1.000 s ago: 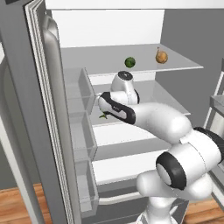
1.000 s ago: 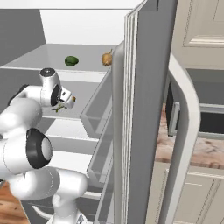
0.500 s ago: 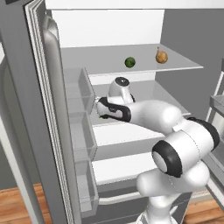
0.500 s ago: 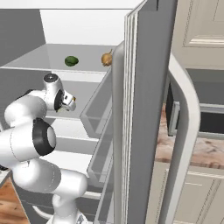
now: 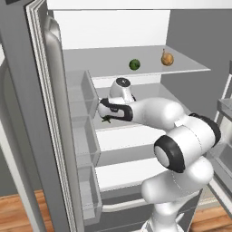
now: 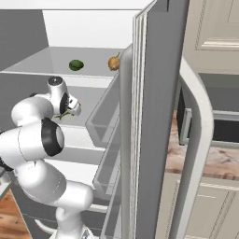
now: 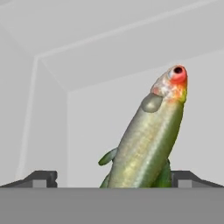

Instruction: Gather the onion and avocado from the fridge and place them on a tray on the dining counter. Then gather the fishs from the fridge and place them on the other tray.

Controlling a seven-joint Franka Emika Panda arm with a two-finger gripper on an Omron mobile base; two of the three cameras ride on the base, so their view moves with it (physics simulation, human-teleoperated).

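One fish (image 7: 146, 140) fills the centre of the hand view, rising from between the two tips of the tool (image 7: 111, 178); whether they press on it I cannot tell. Upper centre of the left base view, the avocado (image 5: 134, 65) and onion (image 5: 167, 59) sit on the fridge (image 5: 136, 68) shelf. Judged best: confirm a firm, centred hold, then withdraw slowly, clearing the door bins.

green-gold fish (image 7: 148, 140) with red-orange head, green avocado (image 5: 134, 64), golden-brown onion (image 5: 167, 59), grey fridge (image 5: 27, 90).
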